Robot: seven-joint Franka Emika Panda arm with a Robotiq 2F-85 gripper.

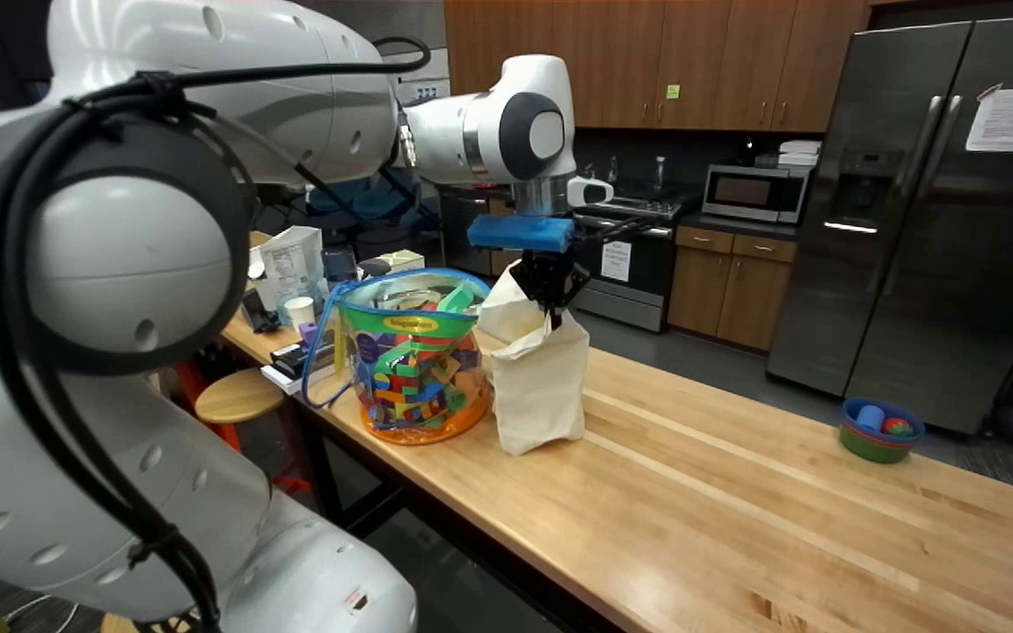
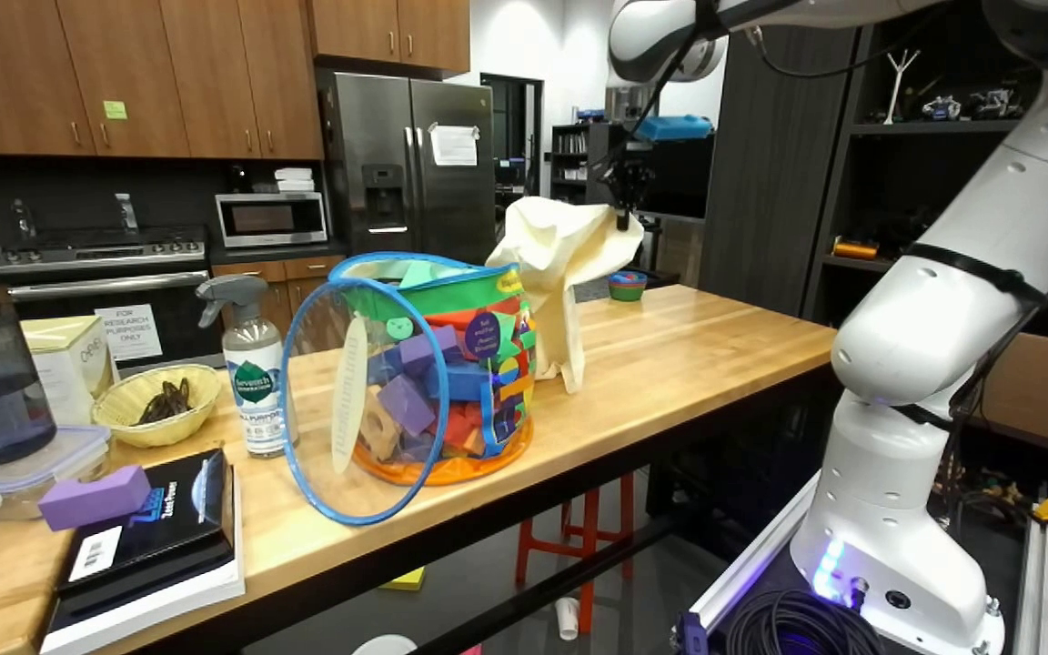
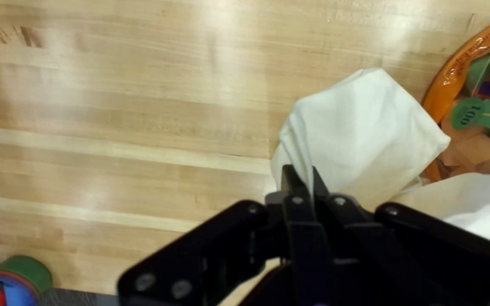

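My gripper [image 3: 302, 185] is shut on a fold of a cream cloth [image 3: 364, 127], which looks like a cloth bag. The gripper also shows in both exterior views [image 1: 553, 315] [image 2: 623, 218], above the wooden table. The cloth hangs down from the fingertips in both exterior views [image 1: 542, 396] [image 2: 551, 241]; I cannot tell whether its lower edge touches the table. Part of the cloth drapes toward a clear round tub of colourful blocks [image 1: 410, 323] with a blue rim and orange base. The tub also shows in the other views [image 2: 433, 468] [image 3: 451, 80].
Nested colourful bowls [image 1: 876, 453] with small items inside stand at the table's far end [image 2: 627, 291]. Near the tub are a spray bottle [image 2: 256, 382], a wicker basket [image 2: 156, 428], a purple block [image 2: 96, 496] on a black box [image 2: 187, 509], and a white cup [image 1: 299, 311].
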